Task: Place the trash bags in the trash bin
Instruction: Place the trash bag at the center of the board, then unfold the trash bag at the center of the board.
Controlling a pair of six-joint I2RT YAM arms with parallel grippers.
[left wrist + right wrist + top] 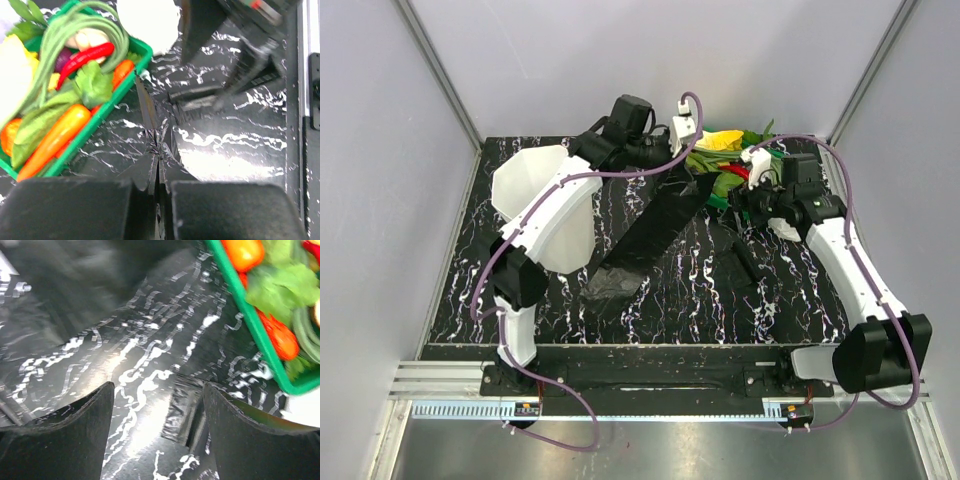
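My left end effector point(160, 186) is pinched shut on the trash bag point(650, 235), which trails over the counter point(770, 290) toward 7 o'clock. My right end effector point(157, 410) gapes empty. The bin point(525, 180) stands at the bag's 9 o'clock, so I'd lift high to let the tail clear its rim.

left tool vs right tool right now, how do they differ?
Grip: left tool is shut; right tool stands open. Load: left tool pinches the black trash bag film; right tool has nothing between its fingers. Shared: black fingers, both over the marbled table beside the green tray.
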